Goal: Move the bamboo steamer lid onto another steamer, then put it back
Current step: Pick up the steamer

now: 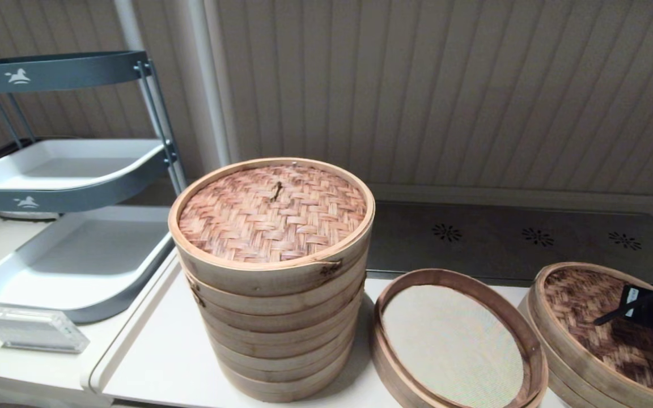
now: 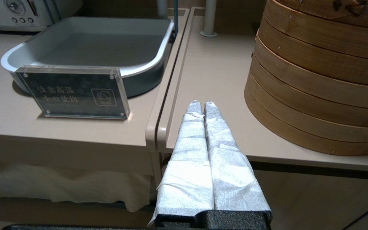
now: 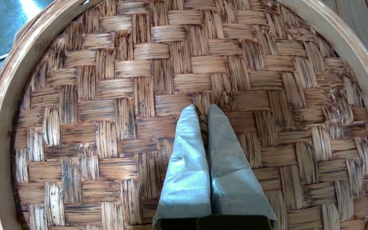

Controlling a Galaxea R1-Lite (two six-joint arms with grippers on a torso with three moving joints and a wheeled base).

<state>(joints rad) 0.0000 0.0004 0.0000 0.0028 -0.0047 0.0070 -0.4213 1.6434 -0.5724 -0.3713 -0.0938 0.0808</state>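
Observation:
The bamboo steamer lid [image 1: 579, 303], dark brown weave in a pale band rim, lies on a steamer at the front right of the table. My right gripper [image 3: 202, 110] is down on the middle of the lid [image 3: 107, 105], shut on its small centre knot [image 3: 203, 123], which shows between the wrapped fingertips. In the head view the right gripper [image 1: 601, 321] reaches in from the right edge. Another steamer [image 1: 445, 276], low with a reddish-brown rim and cream liner, stands uncovered just left of the lid. My left gripper [image 2: 202, 103] is shut and empty, parked by the table's front edge.
A tall stack of pale tiers [image 1: 272, 294] with a reddish-tan woven lid stands left of the low steamer. A grey rack with trays [image 1: 71, 170] and a clear sign [image 1: 29, 328] occupy the left side table. A dark metal strip [image 1: 530, 235] runs along the back.

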